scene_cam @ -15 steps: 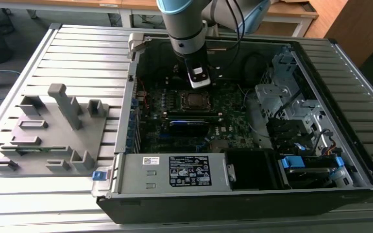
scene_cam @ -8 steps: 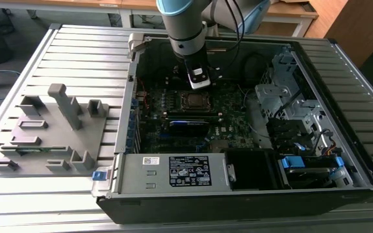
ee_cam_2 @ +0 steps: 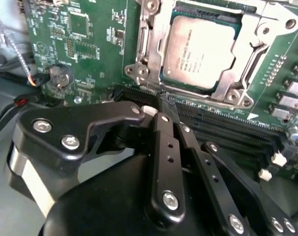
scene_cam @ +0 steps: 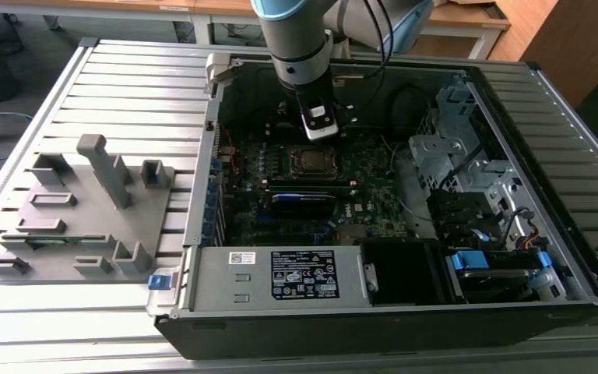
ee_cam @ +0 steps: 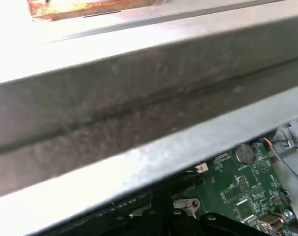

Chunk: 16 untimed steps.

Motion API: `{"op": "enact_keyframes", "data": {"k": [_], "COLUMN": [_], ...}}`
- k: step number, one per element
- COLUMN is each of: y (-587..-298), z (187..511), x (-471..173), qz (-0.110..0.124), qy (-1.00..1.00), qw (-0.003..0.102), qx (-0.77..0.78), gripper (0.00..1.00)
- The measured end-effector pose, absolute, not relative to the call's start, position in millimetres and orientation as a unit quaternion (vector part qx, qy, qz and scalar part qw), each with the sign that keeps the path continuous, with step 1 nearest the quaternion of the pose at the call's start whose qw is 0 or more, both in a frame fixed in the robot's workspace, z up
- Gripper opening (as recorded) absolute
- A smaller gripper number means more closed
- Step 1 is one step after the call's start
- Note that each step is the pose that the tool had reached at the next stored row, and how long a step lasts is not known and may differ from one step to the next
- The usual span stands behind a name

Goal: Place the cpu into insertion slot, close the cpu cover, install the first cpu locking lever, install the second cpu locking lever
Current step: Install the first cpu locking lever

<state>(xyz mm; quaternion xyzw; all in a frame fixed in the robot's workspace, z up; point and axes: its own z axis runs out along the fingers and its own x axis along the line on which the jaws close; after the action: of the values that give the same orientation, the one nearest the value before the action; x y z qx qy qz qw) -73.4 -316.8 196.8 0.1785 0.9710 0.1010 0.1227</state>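
We see the arm reaching down from the top of the exterior view into an open computer case [scene_cam: 548, 195] that lies on its side on a ribbed grey tabletop [scene_cam: 29, 109]. The claw [scene_cam: 320, 125] hangs just above the green motherboard [scene_cam: 372, 183], near the far edge of the insertion slot [scene_cam: 311, 160], which sits about mid-board.

In the second wrist view the claw [ee_cam_2: 167, 104] shows its black linkage bars drawn together, so the fingertips [ee_cam_2: 164, 101] meet at a narrow point with nothing visibly between them; we read it as closed and empty. That tip rests at, or just above, the board beside the near edge of the socket frame, next to the long black memory slots [ee_cam_2: 223, 129]; we cannot tell whether it touches.

The cpu [ee_cam_2: 198, 51] already lies flat in the insertion slot [ee_cam_2: 139, 71], its dull silver top facing up. The cpu cover [ee_cam_2: 223, 37] appears to lie down around it, framing the chip through its square cut-out.

On the exterior view's left, a grey fixture plate [scene_cam: 81, 210] with upright blocks stands on the tabletop, close beside the case. In the first wrist view a grey metal case wall [ee_cam: 139, 108] crosses in front, with the motherboard [ee_cam: 237, 187] beyond it.
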Motion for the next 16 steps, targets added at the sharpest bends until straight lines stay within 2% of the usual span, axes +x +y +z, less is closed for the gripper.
{"op": "enact_keyframes", "data": {"k": [8, 13, 16], "y": [-316.8, -316.8, -316.8], "z": [217.6, 218.5, 218.5], "x": [-73.4, -73.4, -73.3], "qz": [0.101, 0.101, 0.085], "qy": [0.971, 0.971, 0.973], "qw": [0.123, 0.123, 0.124], "qx": [0.178, 0.178, 0.177], "gripper": [0.11, 0.11, 0.11]}}
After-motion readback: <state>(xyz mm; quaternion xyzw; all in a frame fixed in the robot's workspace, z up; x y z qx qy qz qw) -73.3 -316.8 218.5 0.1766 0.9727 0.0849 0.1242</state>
